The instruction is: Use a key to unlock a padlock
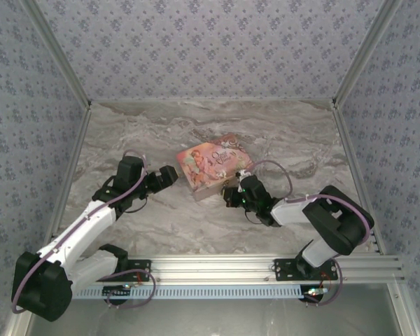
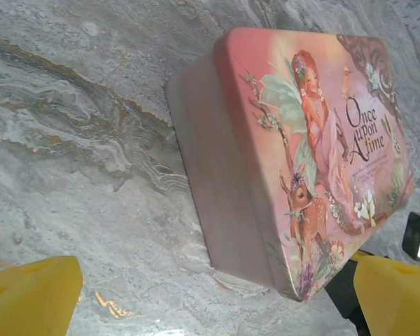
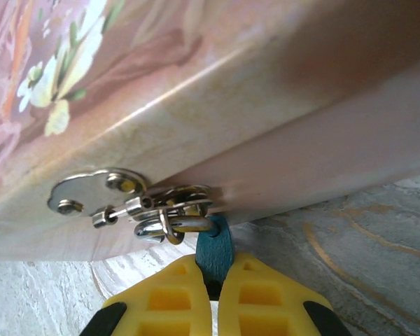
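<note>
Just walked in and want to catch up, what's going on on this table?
The right gripper has its jaws shut on the tiny blue-teal padlock, which hangs at the silvery metal hasp of the pink illustrated tin box. The left gripper hovers open beside the box's left end, holding nothing.

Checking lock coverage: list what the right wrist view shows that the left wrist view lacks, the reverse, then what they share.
Right wrist: right gripper shut on the small teal padlock, hung at a silvery metal hasp plate. Left wrist: open left gripper, the lid's fairy-and-deer illustration. Shared: pink illustrated tin box, grey marbled table.
</note>
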`<control>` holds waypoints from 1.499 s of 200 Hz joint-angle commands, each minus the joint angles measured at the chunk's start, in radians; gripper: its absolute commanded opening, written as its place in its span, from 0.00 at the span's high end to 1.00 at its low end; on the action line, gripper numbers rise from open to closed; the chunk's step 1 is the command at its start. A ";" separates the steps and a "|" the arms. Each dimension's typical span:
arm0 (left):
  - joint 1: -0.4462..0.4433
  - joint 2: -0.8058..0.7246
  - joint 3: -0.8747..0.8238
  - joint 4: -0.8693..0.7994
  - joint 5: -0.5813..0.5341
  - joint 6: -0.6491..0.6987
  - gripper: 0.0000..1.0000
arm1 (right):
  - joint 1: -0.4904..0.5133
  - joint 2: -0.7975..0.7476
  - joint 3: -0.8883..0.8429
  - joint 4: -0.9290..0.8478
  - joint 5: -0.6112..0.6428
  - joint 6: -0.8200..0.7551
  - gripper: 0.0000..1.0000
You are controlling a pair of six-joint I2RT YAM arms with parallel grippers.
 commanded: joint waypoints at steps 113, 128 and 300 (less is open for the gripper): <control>-0.135 0.363 0.102 0.250 0.057 -0.019 0.00 | -0.076 0.039 -0.028 0.008 -0.135 0.099 1.00; -0.137 0.390 0.108 0.251 0.041 -0.019 0.00 | -0.086 0.040 -0.039 0.024 -0.146 0.107 1.00; -0.136 0.512 0.049 0.194 -0.074 -0.023 0.01 | -0.254 -0.022 -0.069 0.150 -0.319 0.198 1.00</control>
